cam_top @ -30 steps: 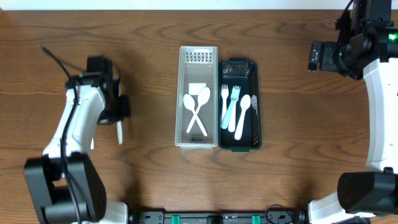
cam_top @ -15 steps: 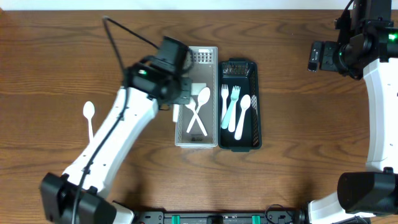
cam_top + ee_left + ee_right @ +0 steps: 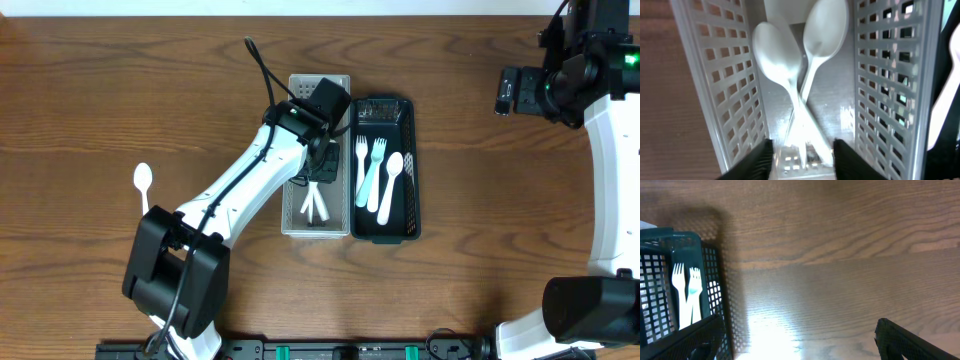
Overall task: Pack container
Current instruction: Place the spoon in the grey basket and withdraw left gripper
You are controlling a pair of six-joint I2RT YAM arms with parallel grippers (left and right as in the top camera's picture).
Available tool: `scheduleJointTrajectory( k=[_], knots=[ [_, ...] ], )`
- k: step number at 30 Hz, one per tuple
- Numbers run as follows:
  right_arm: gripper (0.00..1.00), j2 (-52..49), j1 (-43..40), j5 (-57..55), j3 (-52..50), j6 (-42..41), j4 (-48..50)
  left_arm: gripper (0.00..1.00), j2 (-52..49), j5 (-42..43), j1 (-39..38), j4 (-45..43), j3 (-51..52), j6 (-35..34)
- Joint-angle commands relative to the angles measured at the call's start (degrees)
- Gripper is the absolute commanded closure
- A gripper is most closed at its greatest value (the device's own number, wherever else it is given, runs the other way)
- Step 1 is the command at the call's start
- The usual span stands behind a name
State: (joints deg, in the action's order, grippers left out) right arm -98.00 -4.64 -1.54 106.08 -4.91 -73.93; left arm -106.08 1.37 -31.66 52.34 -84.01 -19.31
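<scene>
While left gripper [image 3: 802, 157] hovers over white perforated plastic basket [image 3: 715, 90], we see its fingers apart, empty. Below: three crossed white plastic spoons [image 3: 790, 65] on basket floor. Beside, dark green slotted plastic basket [image 3: 413, 222] holds white fork [image 3: 361, 152], pale blue fork [image 3: 376, 160], white spoon [image 3: 391, 175]. Loose white plastic spoon [image 3: 143, 185] on wooden table [image 3: 500, 270]. Right gripper [image 3: 800, 340] far off, spread wide.

The wooden table [image 3: 480, 290] is dark brown, its grain running from side to side. A white perforated basket [image 3: 315, 233] stands on it near the middle, long side running front to back. A dark green basket [image 3: 413, 215] of similar shape stands just right of the white basket, their long walls apparently touching. A single white spoon [image 3: 143, 180] lies flat on the bare wood well to the left of the white basket, bowl toward the far edge.
</scene>
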Motion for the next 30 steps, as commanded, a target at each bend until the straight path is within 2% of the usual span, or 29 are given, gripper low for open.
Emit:
scheduleJointTrajectory(
  k=[1,4,7,9,12,16,19,23,30],
  knots=[
    [0.01,0.37,-0.33,-0.61,-0.04,0.94,0.0,0.52,2.19,-0.37,0.37,0.09,-0.42,1.53],
    [0.01,0.37,-0.33,-0.61,-0.04,1.05,0.24,0.52,5.49,-0.96,1.22,0.79,-0.79,1.64],
    [0.01,0.37,-0.46,-0.61,-0.04,1.4,0.46,0.51,10.8,-6.64,4.22,3.45,-0.79,1.6],
    [0.01,0.37,-0.59,-0.59,-0.04,1.42,0.5,0.48,14.16,-10.25,7.5,5.75,-0.79,1.62],
    [0.01,0.37,-0.98,-0.61,-0.04,1.42,0.72,0.41,18.69,-13.51,15.52,9.22,-0.76,1.62],
    [0.01,0.37,-1.07,-0.59,-0.04,1.42,0.66,0.39,21.35,-13.64,28.81,10.62,-0.31,1.66],
    [0.01,0.37,-1.07,-0.59,-0.04,2.01,0.63,0.37,20.7,-13.49,37.53,9.09,1.11,3.85],
    [0.01,0.37,-1.07,-0.59,-0.04,2.03,0.66,0.35,17.92,-9.46,45.66,4.61,4.57,11.26],
    [0.01,0.37,-1.07,-0.59,-0.04,2.03,0.61,0.35,9.01,-9.33,52.87,-0.79,9.18,11.82]
  ],
)
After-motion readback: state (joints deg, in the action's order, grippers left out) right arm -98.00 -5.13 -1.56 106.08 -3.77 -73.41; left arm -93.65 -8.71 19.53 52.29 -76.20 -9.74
